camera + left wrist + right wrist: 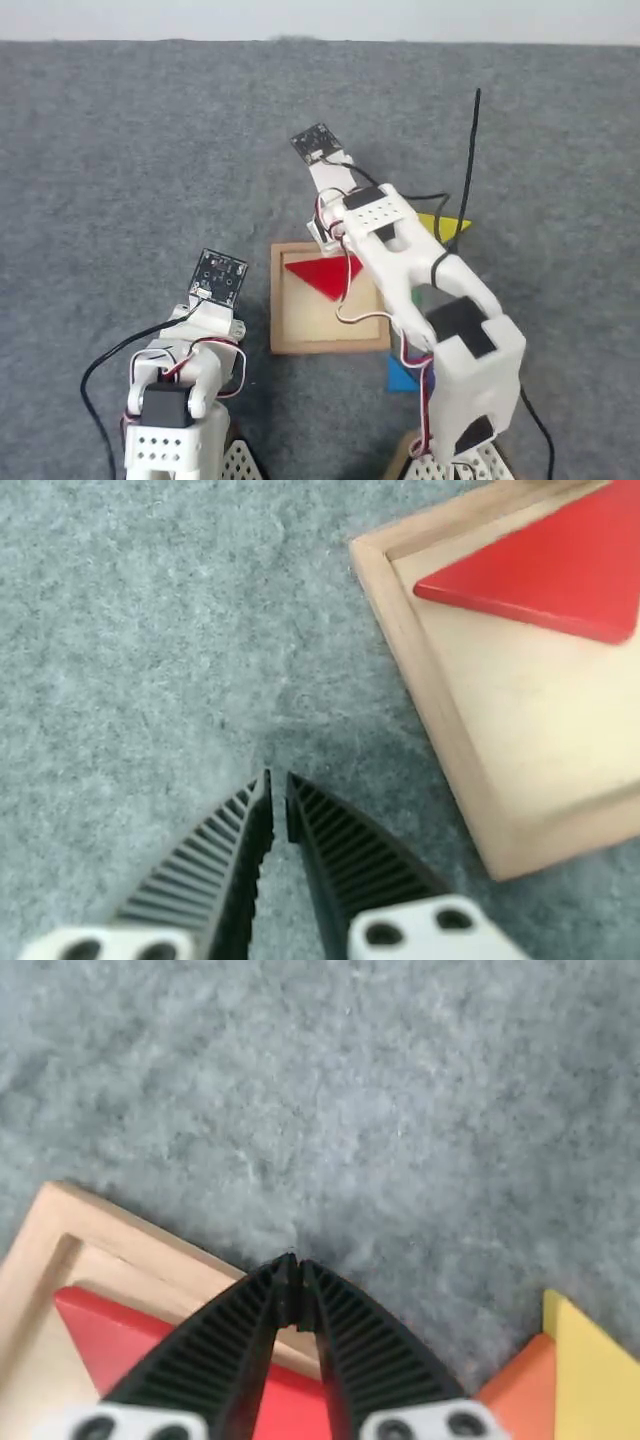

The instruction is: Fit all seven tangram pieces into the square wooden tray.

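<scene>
The right claw [292, 1266], clenched empty over the rim of the square wooden tray [120, 1230], might have knocked the flat red triangle [110, 1345] askew.

Layout: we see the square wooden tray [278, 300] on grey felt [120, 150], a red triangle [318, 272] inside at its far edge | Right arm [385, 215]: we see it above the tray's far right corner | Left arm [190, 372]: left of tray, apart | Loose: yellow piece [430, 225], blue piece [400, 376] right of tray
</scene>
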